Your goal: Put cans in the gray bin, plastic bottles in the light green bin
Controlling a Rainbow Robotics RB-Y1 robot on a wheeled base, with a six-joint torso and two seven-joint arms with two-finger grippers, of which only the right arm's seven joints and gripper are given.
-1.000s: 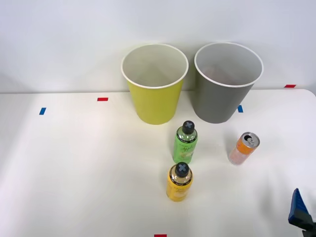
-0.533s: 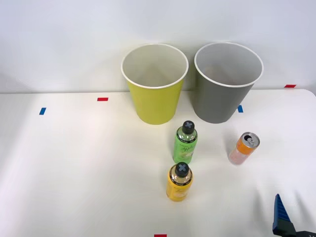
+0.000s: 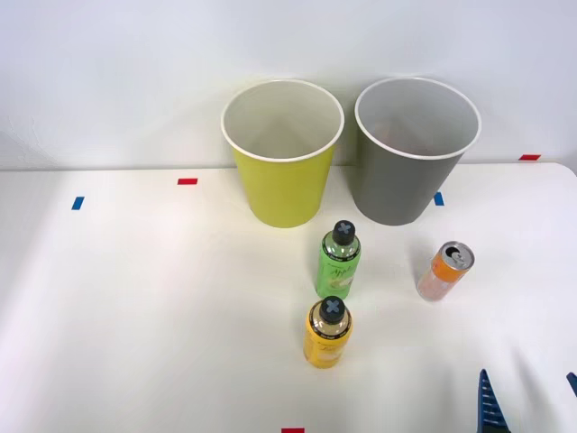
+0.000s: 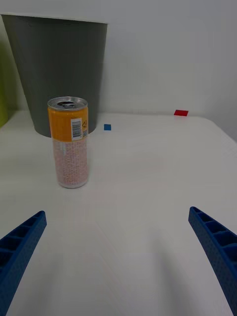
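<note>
Your right gripper [image 3: 527, 401] had moved further left along the near table edge than half a second before, and its blue fingers [image 4: 19, 247] were spread wide, holding nothing. Nothing else had shifted. Just ahead of it the orange-pink can [image 4: 69, 142] stood upright on the white table [image 3: 135, 316], to the left of the gap between the fingers. The yellow bottle [image 3: 328, 333] and the green bottle [image 3: 338, 261] stood left of the can, apart from each other. Behind them stood the gray bin [image 3: 410, 153] and the light green bin [image 3: 283, 155], side by side at the wall.
</note>
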